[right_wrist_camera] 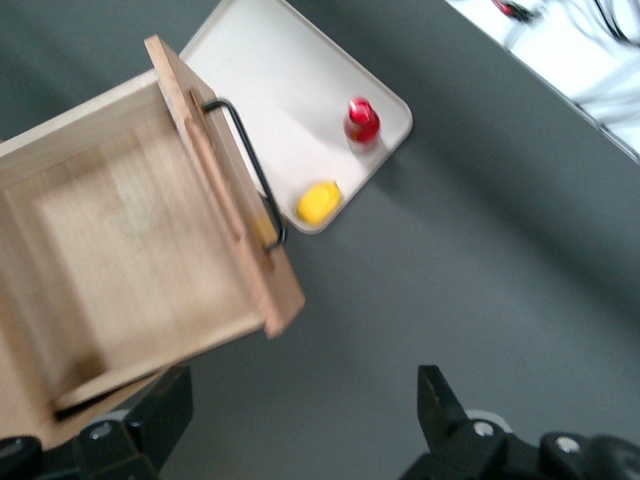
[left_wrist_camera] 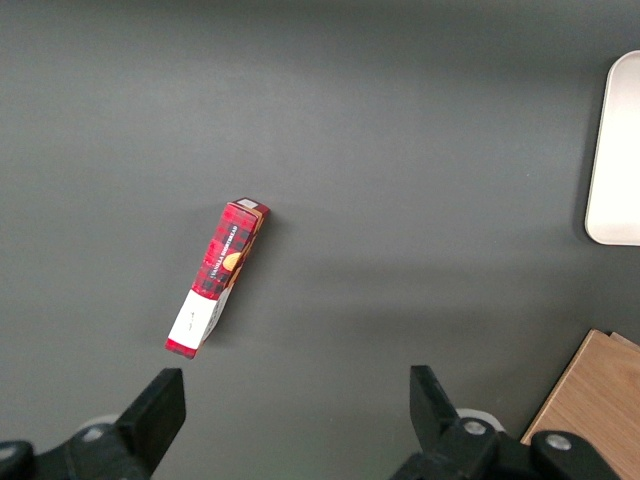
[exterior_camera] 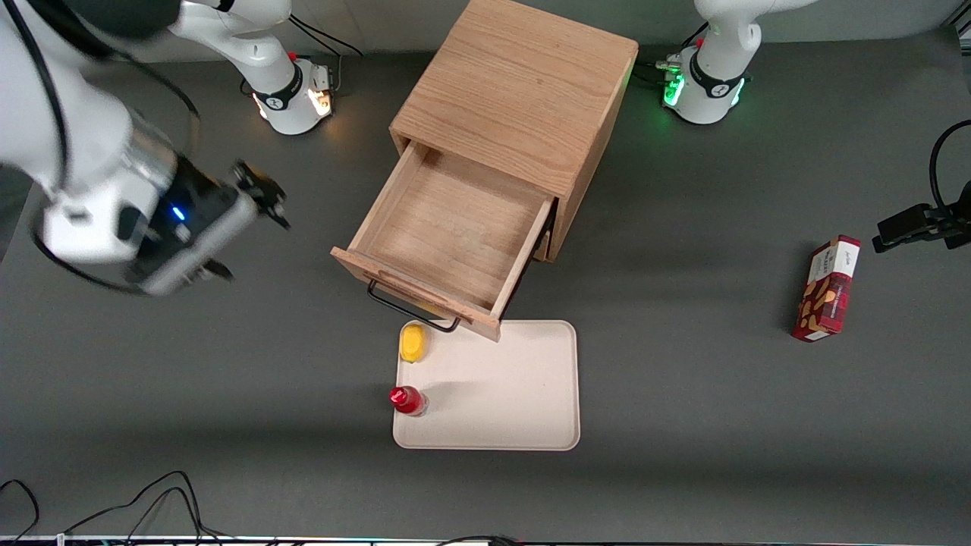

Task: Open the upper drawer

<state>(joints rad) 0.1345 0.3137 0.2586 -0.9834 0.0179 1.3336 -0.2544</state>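
Dark grey table (exterior_camera: 683,394) with light oak upper drawer (exterior_camera: 447,235) pulled out, bare inside; hand (exterior_camera: 246,224) beside it, fingers apart.

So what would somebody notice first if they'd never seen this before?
Probably the wooden cabinet in the middle of the table, with its upper drawer pulled wide open and nothing inside. Just in front sits a pale tray carrying a yellow thing and a red bottle. The gripper hangs open in the air beside the drawer, holding nothing.
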